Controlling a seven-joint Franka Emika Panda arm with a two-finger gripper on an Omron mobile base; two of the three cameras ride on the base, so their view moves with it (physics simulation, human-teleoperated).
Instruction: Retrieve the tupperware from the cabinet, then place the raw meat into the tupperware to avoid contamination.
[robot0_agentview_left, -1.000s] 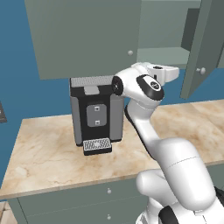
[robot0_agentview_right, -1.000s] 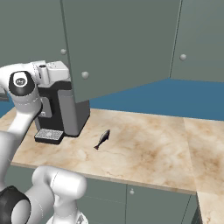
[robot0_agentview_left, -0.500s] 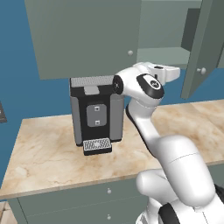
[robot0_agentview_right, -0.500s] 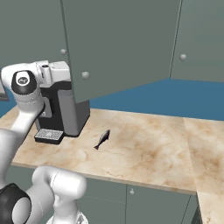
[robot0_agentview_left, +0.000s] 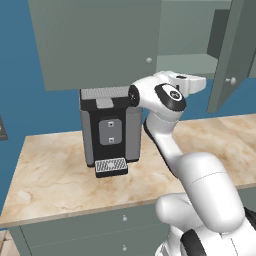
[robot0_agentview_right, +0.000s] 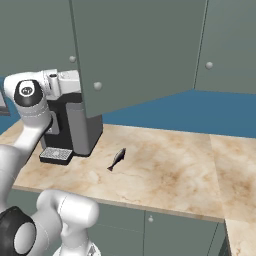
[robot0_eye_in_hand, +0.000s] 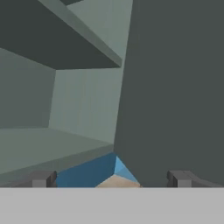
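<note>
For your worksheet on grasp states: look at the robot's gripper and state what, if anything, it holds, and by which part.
Nothing is held. The gripper is open, its fingertips wide apart with only the cabinet interior beyond them.

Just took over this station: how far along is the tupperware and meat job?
Done: a cabinet door stands open. In hand: the gripper, open and empty, faces the cabinet's interior beside that door. Left: no tupperware is out, and the raw meat lies bare on the counter.
</note>
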